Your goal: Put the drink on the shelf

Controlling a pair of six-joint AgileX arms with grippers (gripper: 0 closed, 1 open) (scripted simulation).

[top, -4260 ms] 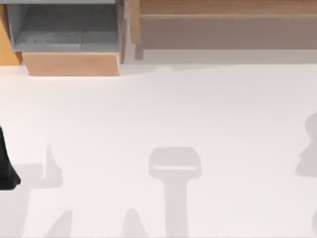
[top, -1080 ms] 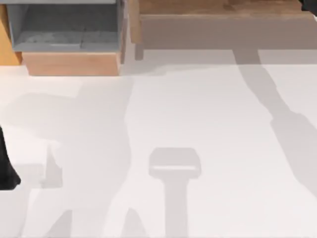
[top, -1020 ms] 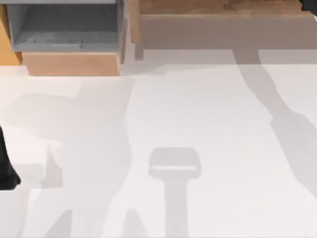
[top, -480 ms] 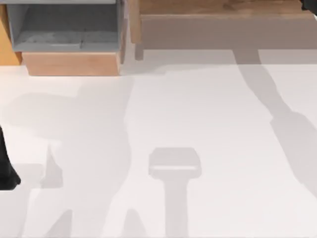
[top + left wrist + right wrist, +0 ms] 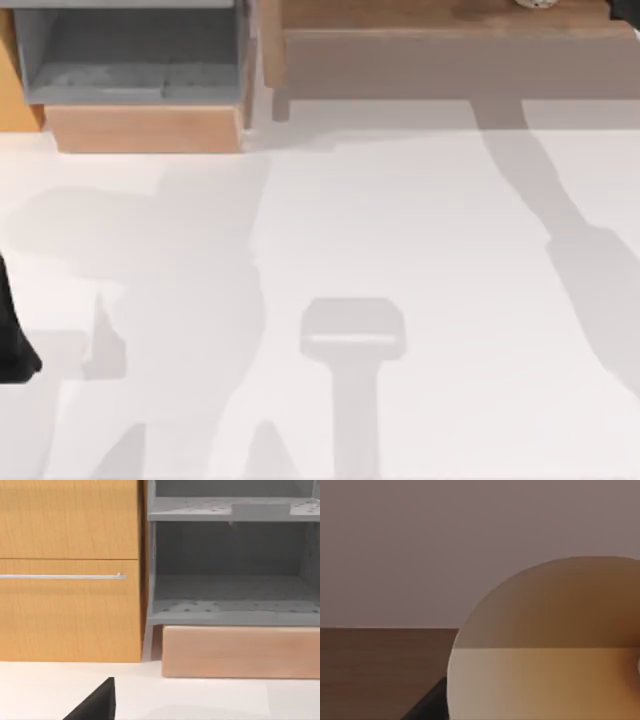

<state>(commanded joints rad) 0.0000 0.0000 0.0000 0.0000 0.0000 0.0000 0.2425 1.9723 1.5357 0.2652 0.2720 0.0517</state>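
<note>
At the far left edge of the top view the left arm (image 5: pixel 12 340) sits parked low over the white counter (image 5: pixel 400 220); a dark tip of its end effector (image 5: pixel 97 705) shows in the left wrist view, but whether it is released or clenched I cannot tell. That wrist view faces an orange cabinet (image 5: pixel 70 570) and, beside it, the grey unit (image 5: pixel 130 55) with its pale wood edge, which stands at the back left of the counter in the top view. Going right, the shelf (image 5: pixel 440 15) runs along the back edge as a brown plank over a dull grey-brown panel. Near its right end a whitish speckled round, the drink (image 5: pixel 535 3), now peeks in at the very top of the top view; half a second ago that spot of plank was bare, and the dark bit of arm seen at the shelf's right end then is still there. In the right wrist view the drink (image 5: pixel 545 645) looms large and close, with brown plank beneath and a dark sliver by it that may be the right end effector (image 5: pixel 427 705); I cannot tell its state. My reading is that the drink is at or on the shelf and the placing is nearly done, though release is unconfirmed.
</note>
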